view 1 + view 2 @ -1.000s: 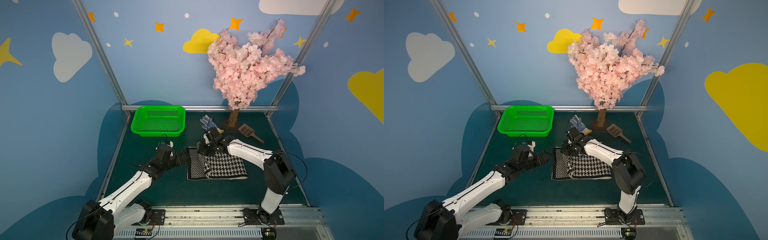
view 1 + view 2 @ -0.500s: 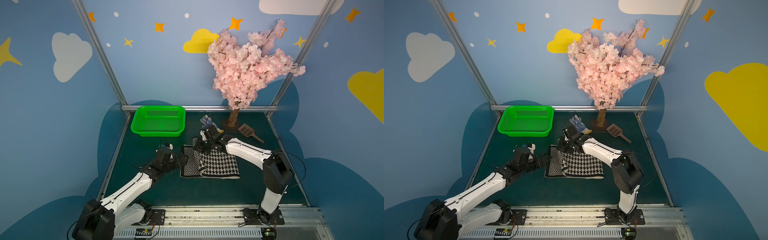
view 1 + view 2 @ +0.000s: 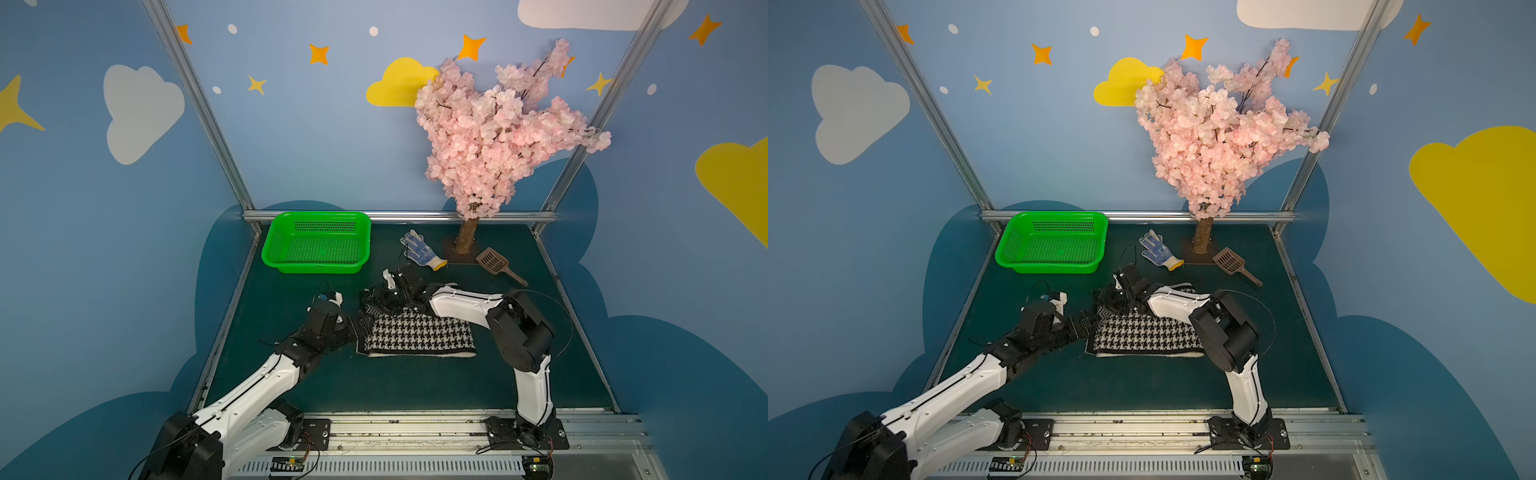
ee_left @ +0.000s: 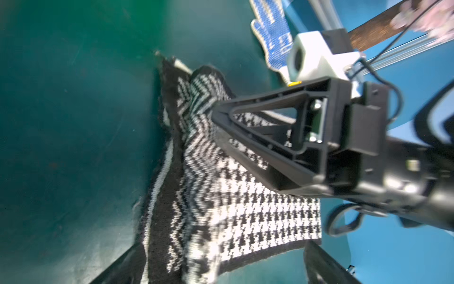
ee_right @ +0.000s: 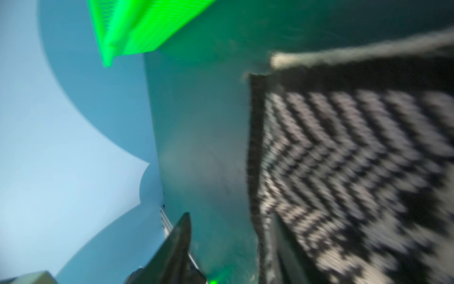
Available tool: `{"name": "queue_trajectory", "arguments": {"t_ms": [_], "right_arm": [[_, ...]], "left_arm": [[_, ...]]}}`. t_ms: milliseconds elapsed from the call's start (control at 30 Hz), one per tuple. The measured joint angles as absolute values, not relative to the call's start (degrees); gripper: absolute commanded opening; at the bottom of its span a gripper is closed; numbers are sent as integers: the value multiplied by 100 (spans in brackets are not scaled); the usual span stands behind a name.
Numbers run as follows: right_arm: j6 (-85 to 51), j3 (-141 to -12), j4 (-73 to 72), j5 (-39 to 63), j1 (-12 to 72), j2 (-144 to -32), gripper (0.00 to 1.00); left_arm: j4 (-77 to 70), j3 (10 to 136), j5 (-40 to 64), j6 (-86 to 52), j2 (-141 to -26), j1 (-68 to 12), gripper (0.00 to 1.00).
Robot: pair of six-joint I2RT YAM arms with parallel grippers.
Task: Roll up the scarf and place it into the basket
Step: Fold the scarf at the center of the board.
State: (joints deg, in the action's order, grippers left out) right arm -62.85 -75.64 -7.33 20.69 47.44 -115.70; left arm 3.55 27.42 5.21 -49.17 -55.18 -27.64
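1. Lying flat mid-counter in both top views: the scarf (image 3: 419,334), folded to a rectangle, houndstooth side up, cream edge toward the robot's base. Its left end is bunched, with zigzag showing there.
2. Both top views: the basket (image 3: 316,268) sits at the far left of the counter (image 3: 395,386), well apart from the scarf, which lies outside it.
3. Both top views: the left gripper (image 3: 359,326) is low at the scarf's left edge, toward the near corner. The right gripper (image 3: 376,299) is over the bunched far-left corner. Jaw spacing is too small to read from up here.
4. Both top views, far side: a glove (image 3: 419,249), a scoop (image 3: 494,262) and a pink tree (image 3: 498,124), all clear of the scarf.
5. Left wrist view: the left gripper (image 4: 223,246) has its jaws wide apart, with the scarf's (image 4: 245,209) end lying between them, not pinched. The zigzag flap runs on into the houndstooth. The right gripper's (image 4: 216,118) tip touches the raised zigzag fold. The glove (image 4: 272,32) lies beyond.
6. Right wrist view, blurred: the right gripper (image 5: 231,216) has its jaws apart, bare counter (image 5: 196,123) between them. The scarf's (image 5: 344,159) black edge lies against one finger, zigzag side up, not clamped. A basket (image 5: 137,29) corner shows across the counter.
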Motion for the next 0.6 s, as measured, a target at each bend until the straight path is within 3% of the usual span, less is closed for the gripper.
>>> {"name": "queue_trajectory", "arguments": {"t_ms": [200,267,367,600], "right_arm": [[-6169,-7282,-891,2067,4528,-11131,72],[-5848,-7286,-346,1903,4357,-10685,72],[-5227,-7417,834,1339,4042,-9808,80],[-4060,-6958,2449,75,2943,-8200,80]], "left_arm": [[349,2742,563,-4976,-5312,-2862,100],[303,2753,580,-5037,-5398,-3044,100],[126,2818,580,-5133,-5680,-3387,100],[-932,3284,681,-5555,-7240,-3942,100]]}}
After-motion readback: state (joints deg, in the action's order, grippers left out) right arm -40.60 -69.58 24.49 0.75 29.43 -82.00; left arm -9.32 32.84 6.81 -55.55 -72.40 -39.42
